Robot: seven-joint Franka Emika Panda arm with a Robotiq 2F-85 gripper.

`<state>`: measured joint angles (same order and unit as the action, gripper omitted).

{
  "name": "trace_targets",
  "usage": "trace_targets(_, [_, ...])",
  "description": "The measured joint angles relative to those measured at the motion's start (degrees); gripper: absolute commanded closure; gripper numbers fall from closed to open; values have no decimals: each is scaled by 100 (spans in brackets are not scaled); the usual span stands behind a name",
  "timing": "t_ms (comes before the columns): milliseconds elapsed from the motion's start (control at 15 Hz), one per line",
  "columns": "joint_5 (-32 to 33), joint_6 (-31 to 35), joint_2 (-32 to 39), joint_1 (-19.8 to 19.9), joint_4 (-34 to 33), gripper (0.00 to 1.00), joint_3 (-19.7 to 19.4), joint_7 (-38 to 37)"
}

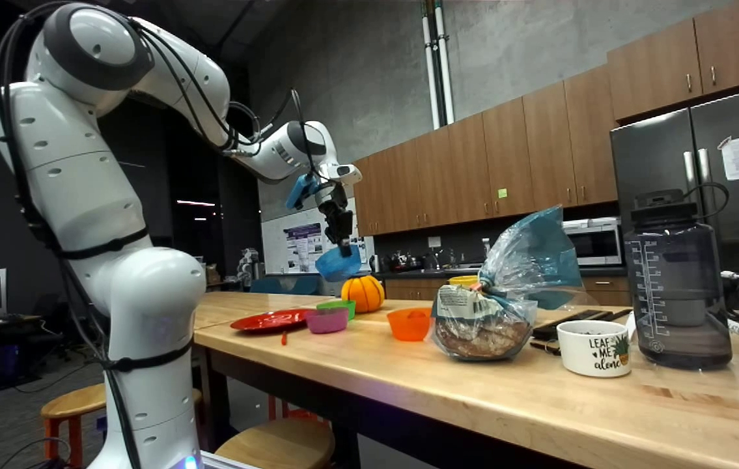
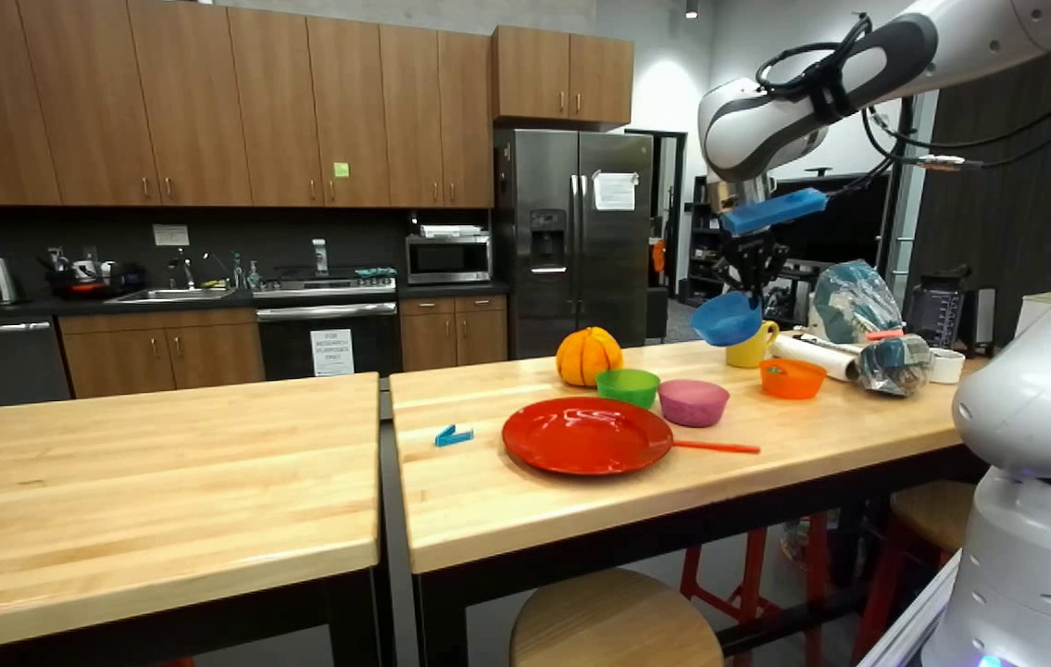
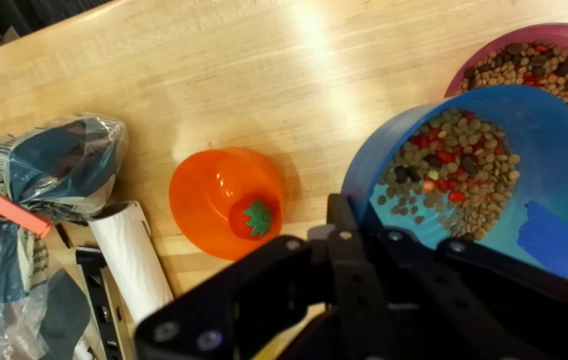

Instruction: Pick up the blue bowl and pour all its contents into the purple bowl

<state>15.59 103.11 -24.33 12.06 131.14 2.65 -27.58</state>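
Observation:
My gripper (image 3: pixel 356 212) is shut on the rim of the blue bowl (image 3: pixel 559 150), one finger inside and one outside. It also shows in both exterior views (image 1: pixel 344 246) (image 2: pixel 751 289). The blue bowl (image 1: pixel 338 263) (image 2: pixel 727 320) hangs tilted well above the table. Brown lentils with red and dark beans lie heaped to one side in it. The purple bowl (image 3: pixel 544 32) is partly hidden behind the blue bowl in the wrist view and holds a similar mix. In both exterior views the purple bowl (image 1: pixel 327 320) (image 2: pixel 694 404) stands upright on the table, below the blue bowl and off to one side.
A green bowl (image 2: pixel 628 386) and a red plate (image 2: pixel 587 435) stand by the purple bowl. An orange pumpkin (image 2: pixel 589 357) is behind. An orange bowl (image 3: pixel 198 200) holds a red toy with a green top. A yellow mug (image 2: pixel 751 347) and a bread bag (image 1: pixel 483 326) stand farther along.

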Motion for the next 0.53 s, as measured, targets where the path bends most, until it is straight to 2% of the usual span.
trace_targets(267, [305, -10, 282, -227, -26, 99, 191, -6])
trace_targets(533, [877, -15, 560, -354, -31, 99, 374, -210])
